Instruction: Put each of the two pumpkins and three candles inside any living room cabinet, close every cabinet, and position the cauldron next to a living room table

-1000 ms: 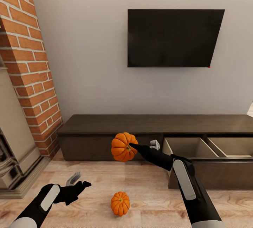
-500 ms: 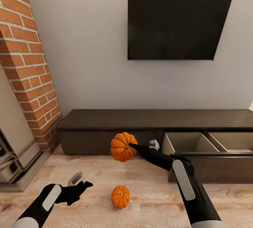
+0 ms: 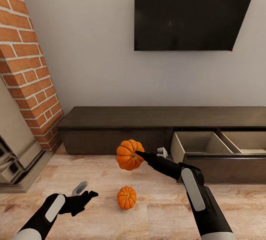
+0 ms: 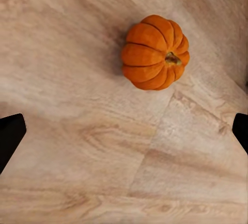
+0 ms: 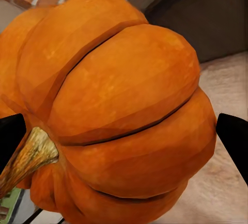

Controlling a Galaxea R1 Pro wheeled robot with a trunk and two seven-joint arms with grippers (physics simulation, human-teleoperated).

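Head view has the right gripper [image 3: 142,156] clamped on a pumpkin [image 3: 128,154] held above the floor in front of the cabinet [image 3: 147,129], left of its open drawer [image 3: 199,144], a hold that could slip in transit, while the left wrist view reveals the spread, empty left gripper [image 3: 82,192] over the second pumpkin [image 4: 155,52].

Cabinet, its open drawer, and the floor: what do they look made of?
The cabinet looks like dark-brown wood, matte, with faint grain. The open drawer has paler, unfinished-looking wood inside. The floor reads as light wood planks, with visible grain and seams; laminate is possible, since it is a render.
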